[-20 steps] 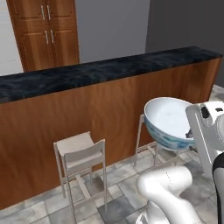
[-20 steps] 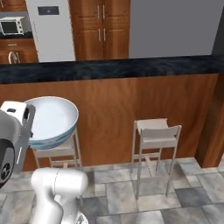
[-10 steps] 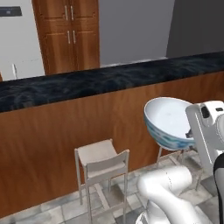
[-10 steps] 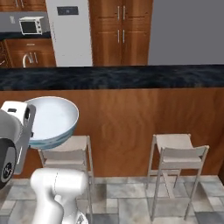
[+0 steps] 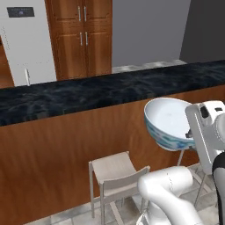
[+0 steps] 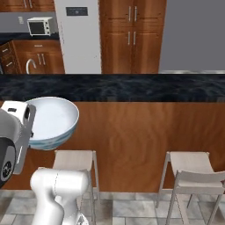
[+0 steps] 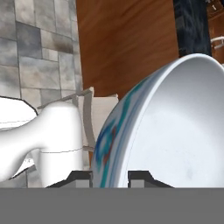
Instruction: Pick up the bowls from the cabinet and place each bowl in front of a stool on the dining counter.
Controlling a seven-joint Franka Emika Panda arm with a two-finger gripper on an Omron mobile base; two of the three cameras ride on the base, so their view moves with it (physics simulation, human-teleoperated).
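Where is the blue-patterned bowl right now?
The white bowl is held up, tilted, in the gripper, above a stool and just short of the dining counter.

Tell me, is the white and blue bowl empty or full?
Empty: the white and blue bowl shows a bare white inside in both base views.

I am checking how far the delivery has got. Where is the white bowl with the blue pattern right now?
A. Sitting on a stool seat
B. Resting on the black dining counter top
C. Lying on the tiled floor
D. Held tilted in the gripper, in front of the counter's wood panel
D: the white bowl with the blue pattern hangs tilted in the gripper, whose fingertips clamp its rim, below the dining counter top and above the stool.
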